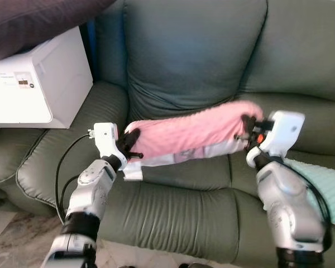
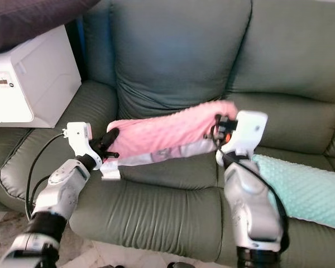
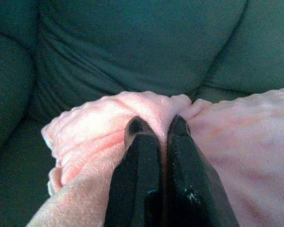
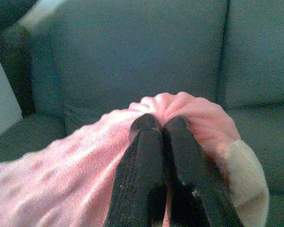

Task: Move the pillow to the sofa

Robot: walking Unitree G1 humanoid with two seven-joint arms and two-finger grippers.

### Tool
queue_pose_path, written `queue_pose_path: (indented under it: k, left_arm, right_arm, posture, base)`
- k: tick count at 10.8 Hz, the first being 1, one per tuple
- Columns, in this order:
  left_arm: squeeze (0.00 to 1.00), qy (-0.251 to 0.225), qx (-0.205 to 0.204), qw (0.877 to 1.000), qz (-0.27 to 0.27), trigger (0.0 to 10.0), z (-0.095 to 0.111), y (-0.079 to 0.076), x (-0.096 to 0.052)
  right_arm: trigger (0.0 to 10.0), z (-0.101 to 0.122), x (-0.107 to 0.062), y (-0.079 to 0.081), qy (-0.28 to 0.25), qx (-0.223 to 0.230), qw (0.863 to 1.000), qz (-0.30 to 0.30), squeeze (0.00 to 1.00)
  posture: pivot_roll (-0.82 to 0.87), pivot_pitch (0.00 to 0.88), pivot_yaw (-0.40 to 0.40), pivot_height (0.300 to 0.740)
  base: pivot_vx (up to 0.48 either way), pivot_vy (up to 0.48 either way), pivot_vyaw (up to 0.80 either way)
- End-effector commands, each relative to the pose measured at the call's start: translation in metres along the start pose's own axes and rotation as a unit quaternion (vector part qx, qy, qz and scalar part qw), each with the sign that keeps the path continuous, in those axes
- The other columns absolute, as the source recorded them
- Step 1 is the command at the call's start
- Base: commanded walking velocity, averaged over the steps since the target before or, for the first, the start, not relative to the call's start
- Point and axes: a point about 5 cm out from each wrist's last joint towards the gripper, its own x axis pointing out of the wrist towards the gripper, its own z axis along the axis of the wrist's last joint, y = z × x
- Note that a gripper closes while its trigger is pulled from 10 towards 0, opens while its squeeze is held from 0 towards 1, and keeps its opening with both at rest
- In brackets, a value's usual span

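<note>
A long pink pillow [image 1: 192, 131] with a pale underside hangs just above the seat of the grey-green sofa [image 1: 184, 61], stretched between my two arms. My left gripper [image 1: 131, 142] is shut on the pillow's left end, and the left wrist view shows pink fabric [image 3: 104, 123] pinched between its black fingers [image 3: 137, 156]. My right gripper [image 1: 248, 125] is shut on the pillow's right end, with the fabric [image 4: 66, 161] bunched around its fingers [image 4: 144, 151]. The right end rides a little higher than the left.
A white boxy appliance [image 1: 36, 84] stands on the sofa's left armrest, with a dark cushion [image 1: 28, 19] above it. A mint-green pillow [image 2: 307, 190] lies on the seat to the right. The sofa's back cushions rise right behind the pink pillow.
</note>
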Motion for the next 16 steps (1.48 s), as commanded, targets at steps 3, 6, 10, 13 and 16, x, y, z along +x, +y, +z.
queue_pose_path:
  k: [3, 6, 10, 13, 16]
  left_arm:
    - [0.00, 0.005, 0.060, 0.997, 0.046, 0.0, -0.002, 0.020, 0.001]
    - [0.00, 0.016, 0.085, 0.994, 0.060, 0.0, -0.003, 0.027, 0.003]
    - [0.00, 0.049, 0.114, 0.991, 0.047, 0.0, 0.000, 0.006, 0.025]
    - [0.00, 0.064, 0.126, 0.989, 0.036, 0.0, 0.003, -0.010, 0.037]
    - [0.00, -0.004, 0.116, 0.993, 0.029, 0.0, 0.045, -0.028, 0.058]
  right_arm:
    - [0.0, -0.023, -0.006, -0.011, 0.027, 0.000, 0.999, -0.025, 0.00]
    - [0.0, -0.047, -0.013, -0.017, 0.065, -0.001, 0.997, -0.038, 0.00]
    - [0.0, -0.074, -0.011, -0.030, 0.115, -0.003, 0.992, -0.057, 0.00]
    - [0.0, -0.081, 0.005, -0.043, 0.125, -0.031, 0.989, -0.069, 0.00]
    - [0.0, -0.042, 0.042, -0.051, 0.031, -0.038, 0.995, -0.084, 0.00]
  posture:
    - [-0.21, 0.176, 0.005, 0.740]
    - [-0.22, 0.248, 0.018, 0.740]
    - [-0.26, 0.353, 0.028, 0.740]
    - [-0.28, 0.385, 0.029, 0.740]
    - [-0.29, 0.408, 0.029, 0.740]
  base:
    - [0.000, 0.000, 0.00]
    - [0.000, 0.000, 0.00]
    - [0.000, 0.000, 0.00]
    - [0.000, 0.000, 0.00]
    - [0.000, 0.000, 0.00]
